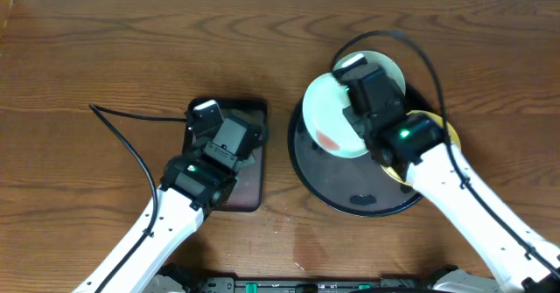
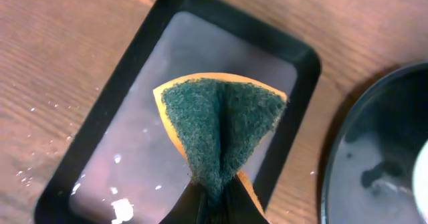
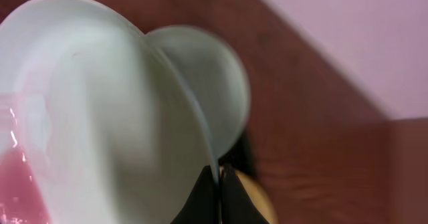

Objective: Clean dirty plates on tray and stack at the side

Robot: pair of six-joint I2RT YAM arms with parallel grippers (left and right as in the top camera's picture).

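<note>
Wooden table (image 1: 105, 48) carries everything.

Round black tray (image 1: 350, 192): right of centre, wet patches on its floor. Its rim also shows at the right edge of the left wrist view (image 2: 374, 164).

Rectangular black tray (image 1: 249, 188): just left of the round tray, apart from it. A shallow film of water is on its floor (image 2: 134, 50).

Pale blue plate (image 1: 332, 118): over the round tray's upper left rim and tilted. Right jaws are closed on its edge, so the rim runs between them in the wrist view (image 3: 100, 103). Reddish smear (image 1: 328, 140) is on its face.

Second pale plate (image 1: 389, 66): behind the held one, at the tray's far edge (image 3: 214, 83). Cannot tell whether it sits in the tray or on the table.

Yellow plate (image 1: 448, 132): at the tray's right side, mostly hidden under the right arm.

Sponge (image 2: 221, 130): orange with a dark green scouring face, folded and pinched at its lower end. Left jaws are closed on it, above the rectangular tray.

Small water droplets lie on the table left of that tray.
</note>
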